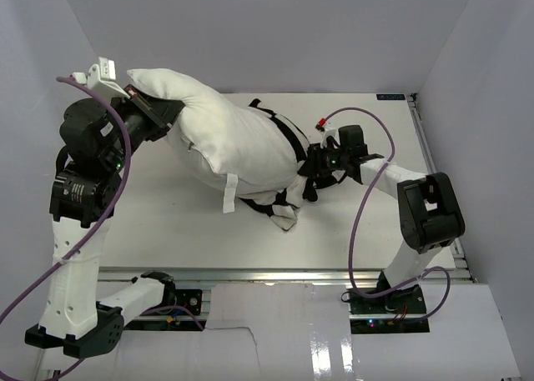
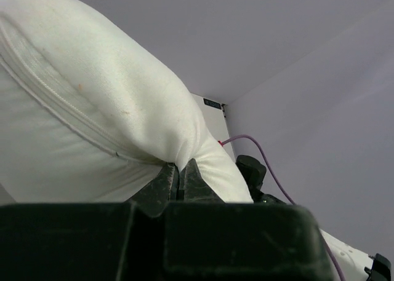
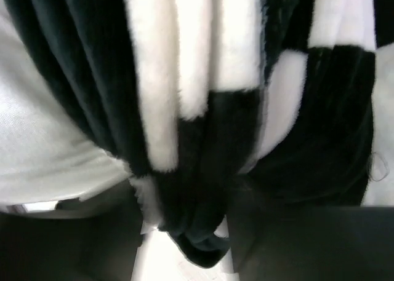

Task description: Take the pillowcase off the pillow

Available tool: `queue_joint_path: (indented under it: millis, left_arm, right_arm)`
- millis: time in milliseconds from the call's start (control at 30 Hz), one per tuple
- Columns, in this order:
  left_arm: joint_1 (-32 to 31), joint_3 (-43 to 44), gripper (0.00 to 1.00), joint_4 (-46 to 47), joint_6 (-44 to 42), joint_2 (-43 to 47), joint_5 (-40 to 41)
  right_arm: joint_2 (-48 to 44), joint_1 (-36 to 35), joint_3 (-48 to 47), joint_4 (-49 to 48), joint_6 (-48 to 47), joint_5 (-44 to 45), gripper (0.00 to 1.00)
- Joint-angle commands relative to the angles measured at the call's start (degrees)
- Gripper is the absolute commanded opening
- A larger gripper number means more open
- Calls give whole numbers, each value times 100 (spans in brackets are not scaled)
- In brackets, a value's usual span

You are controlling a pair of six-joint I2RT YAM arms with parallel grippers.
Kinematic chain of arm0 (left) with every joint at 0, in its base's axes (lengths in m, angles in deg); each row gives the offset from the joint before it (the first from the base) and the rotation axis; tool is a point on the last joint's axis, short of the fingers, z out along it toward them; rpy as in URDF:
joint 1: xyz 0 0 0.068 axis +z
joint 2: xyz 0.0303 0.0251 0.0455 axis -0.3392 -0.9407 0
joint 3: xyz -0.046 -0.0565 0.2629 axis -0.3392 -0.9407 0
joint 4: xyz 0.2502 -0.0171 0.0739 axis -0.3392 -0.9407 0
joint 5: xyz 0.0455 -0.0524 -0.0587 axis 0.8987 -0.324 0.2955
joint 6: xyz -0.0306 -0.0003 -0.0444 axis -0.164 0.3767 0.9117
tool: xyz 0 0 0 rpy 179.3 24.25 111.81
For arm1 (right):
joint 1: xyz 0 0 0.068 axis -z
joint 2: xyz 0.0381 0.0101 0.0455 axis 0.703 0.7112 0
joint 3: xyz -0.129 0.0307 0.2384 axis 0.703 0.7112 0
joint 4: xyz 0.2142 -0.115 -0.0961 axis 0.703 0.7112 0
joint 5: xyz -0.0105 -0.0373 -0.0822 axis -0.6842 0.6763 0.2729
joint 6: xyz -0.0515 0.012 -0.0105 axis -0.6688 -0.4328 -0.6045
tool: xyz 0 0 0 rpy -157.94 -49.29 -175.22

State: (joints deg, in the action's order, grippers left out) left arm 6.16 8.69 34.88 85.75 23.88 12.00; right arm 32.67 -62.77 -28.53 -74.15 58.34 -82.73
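The pillowcase holds only the low, right-hand end of the pillow; the rest of the white cushion is bare, with the checkered cover bunched down on the table. Up at the far left, the left gripper is pinched tight on the pillow's raised corner, and the left wrist view shows its fingers closed on the white fabric. Over on the right, the right gripper sits at the bunched cover, jaws partly apart with a black-and-white fold hanging between them; whether they actually pinch it cannot be told.
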Motion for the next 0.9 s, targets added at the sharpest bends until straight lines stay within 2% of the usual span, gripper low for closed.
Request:
queue_joint_path:
  millis: [0,33,67,133,233,367,500,633,733,767,867]
  left_arm:
    - [5,-259,0,298,-256,278,2]
    - [5,-382,0,298,-344,453,98]
    - [5,-592,0,315,-362,515,178]
    - [5,-533,0,263,-354,534,48]
    - [5,168,0,105,-135,201,-593]
    - [5,1896,0,-176,269,-554,-1086]
    - [5,3059,0,-352,639,-1091,-1394]
    - [5,2984,0,-283,789,-1198,-1632]
    - [14,2571,0,-10,824,-1066,-1641]
    - [5,2710,0,-18,850,-1118,-1641]
    - [5,3114,0,-10,1070,-1276,-1685]
  right_arm:
    - [363,88,-334,-159,311,836,36]
    - [434,201,-361,-159,556,1237,16]
    - [539,281,-343,-151,697,1459,8]
    - [610,605,-221,-177,1057,1985,8]
    - [637,1079,130,-308,1409,2409,8]
    - [453,1520,614,-599,1674,2507,8]
    - [417,1661,598,-573,1806,2761,8]
    - [487,1732,536,-520,1938,2998,8]
    - [654,2293,509,-450,2297,3246,8]
    - [733,2564,466,-432,2438,2984,8]
    - [699,2751,378,-336,2509,3130,8]
